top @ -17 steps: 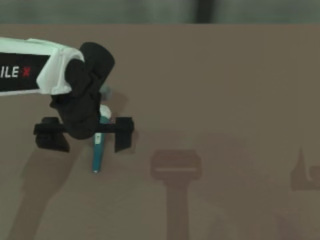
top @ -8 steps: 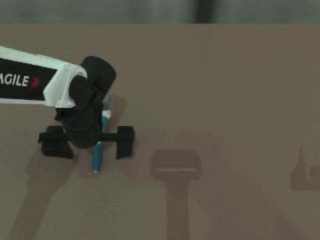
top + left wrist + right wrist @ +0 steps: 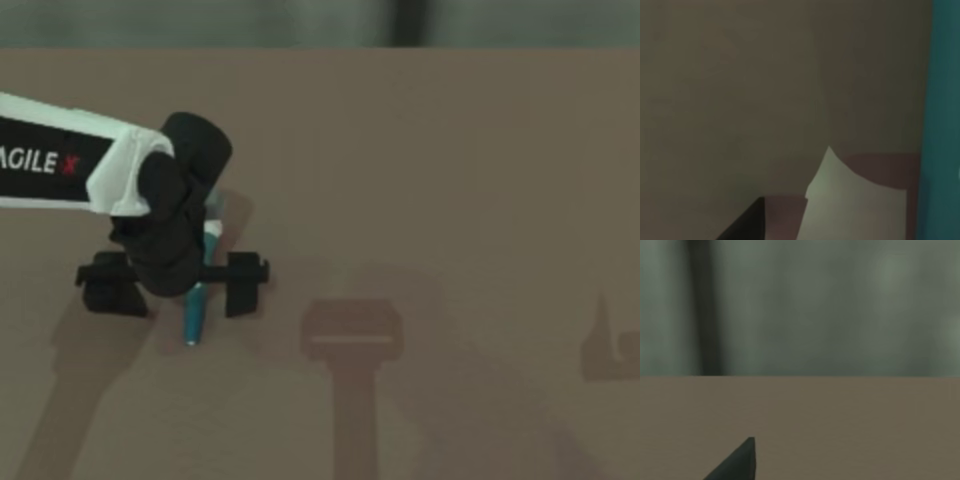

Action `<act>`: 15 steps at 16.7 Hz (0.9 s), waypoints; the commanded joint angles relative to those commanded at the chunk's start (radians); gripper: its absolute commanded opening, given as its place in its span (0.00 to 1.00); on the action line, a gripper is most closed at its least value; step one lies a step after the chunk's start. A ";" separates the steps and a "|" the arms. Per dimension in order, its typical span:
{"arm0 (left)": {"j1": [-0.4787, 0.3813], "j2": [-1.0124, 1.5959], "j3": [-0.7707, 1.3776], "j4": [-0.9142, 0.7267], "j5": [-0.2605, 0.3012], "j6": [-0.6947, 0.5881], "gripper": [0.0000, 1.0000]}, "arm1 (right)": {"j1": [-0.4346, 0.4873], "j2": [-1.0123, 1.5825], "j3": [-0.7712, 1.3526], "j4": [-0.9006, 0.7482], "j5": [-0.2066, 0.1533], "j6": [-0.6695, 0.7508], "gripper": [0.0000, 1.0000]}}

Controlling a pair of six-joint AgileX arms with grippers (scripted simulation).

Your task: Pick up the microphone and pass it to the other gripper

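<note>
Top view: left jaws straddle microphone, still parted.

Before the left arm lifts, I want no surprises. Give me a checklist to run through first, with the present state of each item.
1. Left gripper is over the microphone at the table's left: ok.
2. Fingers straddle the teal handle, one on each side in the top view: ok.
3. Fingers shut on the handle: not ok; they stand apart from it, though the gap has narrowed over the last second.
4. Microphone lying flat on the table, not lifted: ok.
5. Right gripper ready to receive: cannot tell; one fingertip shows in its wrist view, and the top view shows no right arm.
</note>
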 joint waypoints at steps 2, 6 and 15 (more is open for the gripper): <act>0.000 0.000 0.000 0.000 0.000 0.000 0.25 | 0.000 0.000 0.000 0.000 0.000 0.000 1.00; 0.000 0.000 0.000 0.000 0.000 0.000 0.00 | 0.000 0.000 0.000 0.000 0.000 0.000 1.00; -0.002 -0.067 0.022 -0.036 -0.020 0.015 0.00 | 0.000 0.000 0.000 0.000 0.000 0.000 1.00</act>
